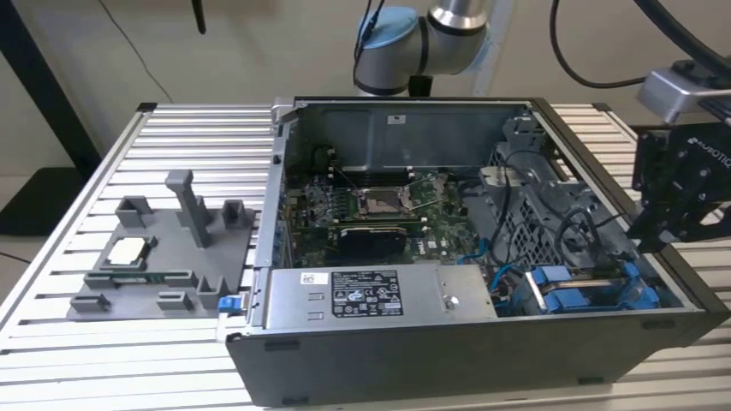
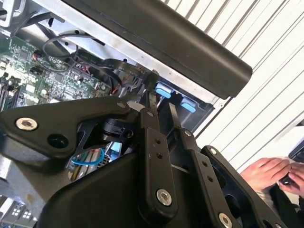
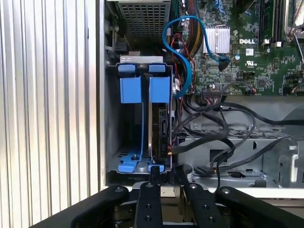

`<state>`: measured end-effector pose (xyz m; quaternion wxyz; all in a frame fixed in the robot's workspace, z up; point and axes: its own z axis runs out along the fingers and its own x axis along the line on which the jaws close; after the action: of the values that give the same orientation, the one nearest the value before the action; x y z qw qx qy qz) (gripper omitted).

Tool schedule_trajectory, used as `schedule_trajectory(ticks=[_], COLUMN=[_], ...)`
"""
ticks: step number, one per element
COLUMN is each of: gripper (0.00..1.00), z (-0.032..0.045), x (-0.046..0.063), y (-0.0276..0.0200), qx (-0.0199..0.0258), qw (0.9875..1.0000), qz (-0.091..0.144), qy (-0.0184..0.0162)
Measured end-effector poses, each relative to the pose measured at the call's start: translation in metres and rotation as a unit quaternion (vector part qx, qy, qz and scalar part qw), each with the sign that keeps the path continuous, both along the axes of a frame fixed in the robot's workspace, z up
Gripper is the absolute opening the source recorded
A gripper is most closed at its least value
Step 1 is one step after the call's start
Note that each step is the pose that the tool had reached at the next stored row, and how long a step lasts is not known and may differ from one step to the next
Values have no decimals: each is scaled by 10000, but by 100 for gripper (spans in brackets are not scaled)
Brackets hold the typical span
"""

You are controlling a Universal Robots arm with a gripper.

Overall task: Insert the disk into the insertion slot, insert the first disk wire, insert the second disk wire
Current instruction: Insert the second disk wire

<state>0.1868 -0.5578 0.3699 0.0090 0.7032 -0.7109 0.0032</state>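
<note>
The disk (image 3: 159,128) stands on edge in its blue carrier (image 3: 160,89), seated in the insertion slot of the drive bay (image 1: 588,291) at the case's front corner. Beside it is a second blue carrier (image 3: 130,89) with nothing in it. My gripper (image 3: 167,172) hovers just over the disk's outer end, its fingers a narrow gap apart with nothing between them, as the second wrist view also shows of the gripper (image 2: 162,107). A blue wire (image 3: 185,57) loops from the motherboard down past the disk, its end hidden. Black wires (image 3: 213,123) lie loose next to the bay.
The open computer case lies on a slatted metal table (image 1: 68,342). A silver labelled power-supply box (image 1: 365,295) sits beside the bay, and the motherboard (image 1: 377,205) lies behind it. A grey fixture (image 1: 160,257) is on the exterior view's left. A person's hands (image 2: 266,173) rest beyond the table.
</note>
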Motion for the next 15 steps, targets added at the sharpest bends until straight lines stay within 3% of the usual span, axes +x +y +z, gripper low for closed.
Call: schedule_trajectory(ticks=[15], gripper=[27], z=[2], x=[72], y=[0], qx=[0], qw=[10000], qz=[-1], qy=[2])
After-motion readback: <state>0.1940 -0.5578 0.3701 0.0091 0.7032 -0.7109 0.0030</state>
